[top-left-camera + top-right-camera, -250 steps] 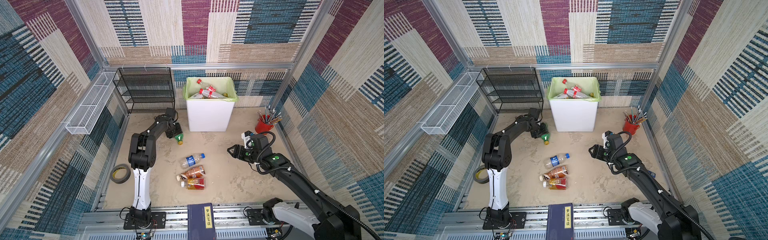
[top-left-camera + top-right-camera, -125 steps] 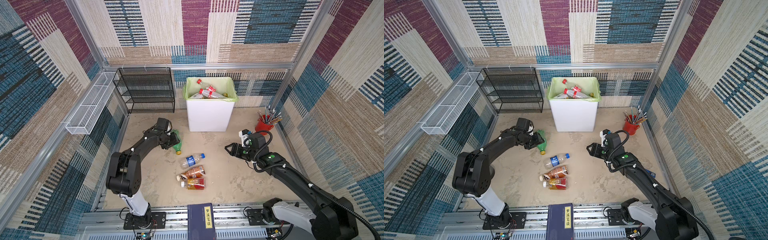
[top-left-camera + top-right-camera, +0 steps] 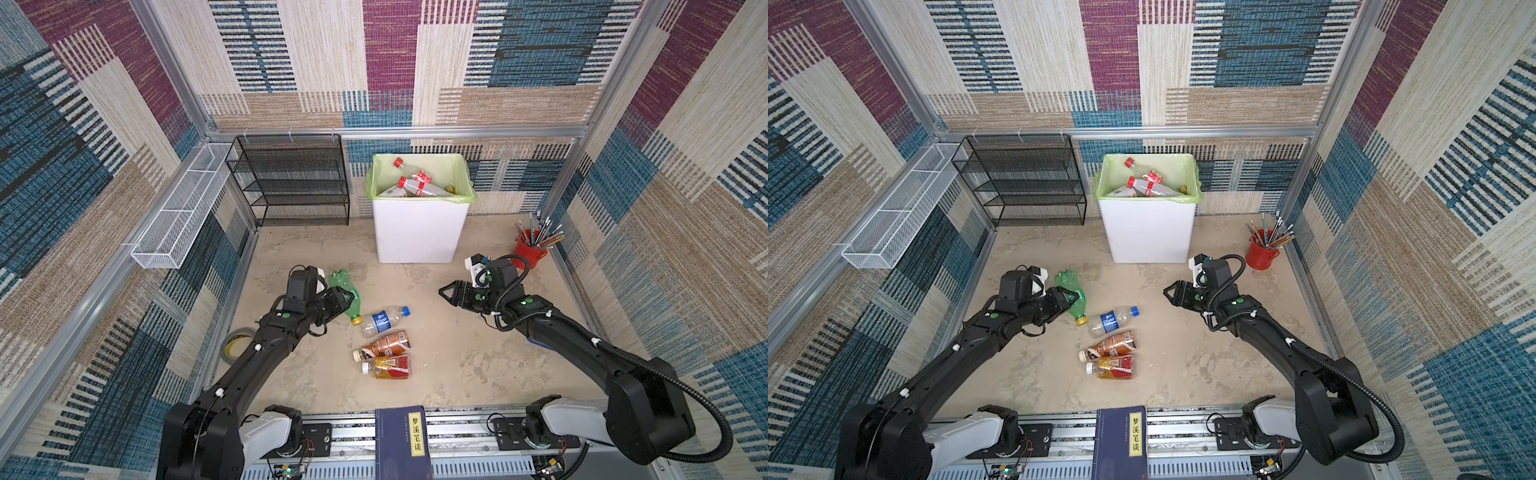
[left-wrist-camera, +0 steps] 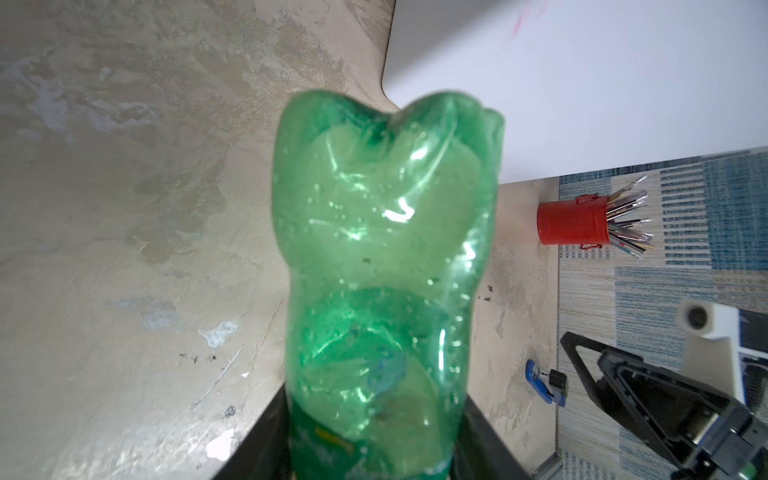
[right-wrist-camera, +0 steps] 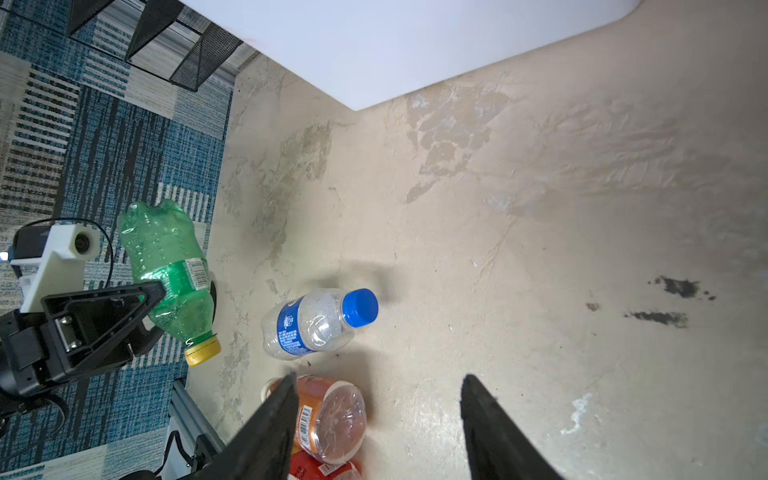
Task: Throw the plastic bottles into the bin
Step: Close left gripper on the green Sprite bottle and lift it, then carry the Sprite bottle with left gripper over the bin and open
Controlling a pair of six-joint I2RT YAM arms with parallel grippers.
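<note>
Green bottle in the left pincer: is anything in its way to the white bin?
Nothing visible. The green bottle, gripped in the left pincer, has only bare floor between it and the bin. The three loose bottles lie off that path. The bin's wall is tall, so the bottle likely needs lifting over the rim.

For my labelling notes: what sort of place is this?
Likely a robot test cell, not a real room: patterned walls on an aluminium frame, two arms mounted on a base rail, and the bin with bottles as props.

Rack (image 3: pixel 291 178), wire basket (image 3: pixel 178 216), pencil cup (image 3: pixel 527 254), tape (image 3: pixel 229 337) and book (image 3: pixel 399 440) sit apart.
</note>
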